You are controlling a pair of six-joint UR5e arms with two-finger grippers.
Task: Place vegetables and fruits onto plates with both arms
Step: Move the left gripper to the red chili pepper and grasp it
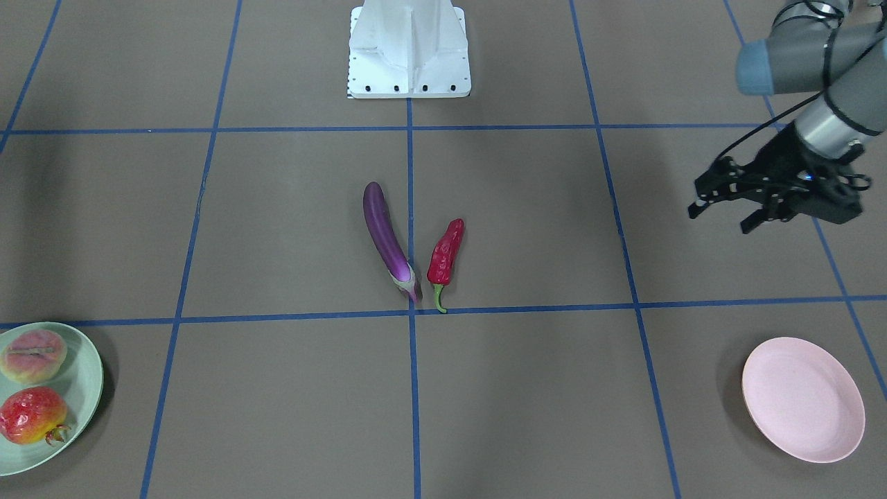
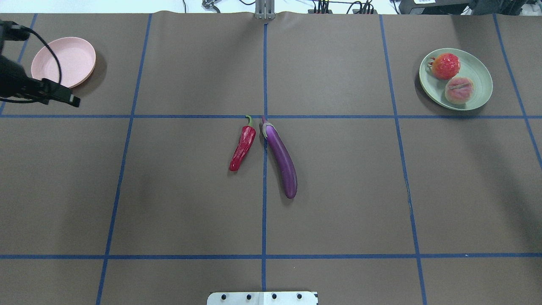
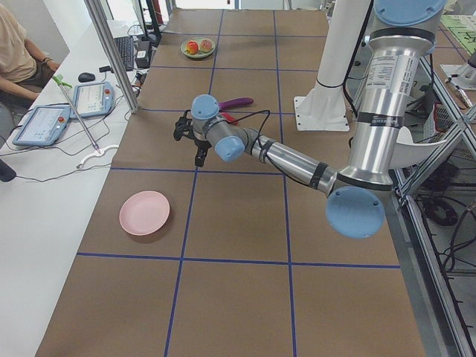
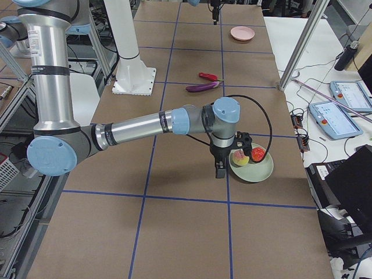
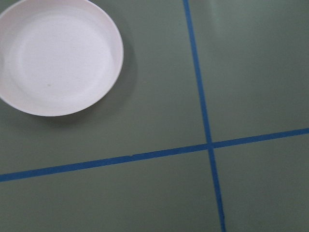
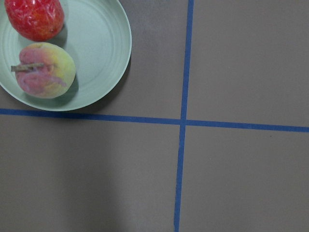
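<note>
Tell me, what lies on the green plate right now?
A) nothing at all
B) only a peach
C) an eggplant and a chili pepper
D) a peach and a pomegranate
D: the peach and the pomegranate sit side by side on the mint green plate, while the eggplant and the chili pepper lie off any plate.

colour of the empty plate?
The empty plate is plain pale pink, no pattern. It shows best in the exterior front-facing view.

Brown table (image 2: 338, 190) gridded with blue tape (image 2: 264, 220); beside it, a white bench (image 3: 37, 216) holds two tablets (image 3: 42, 124) and a metal post (image 3: 111, 52).
</note>
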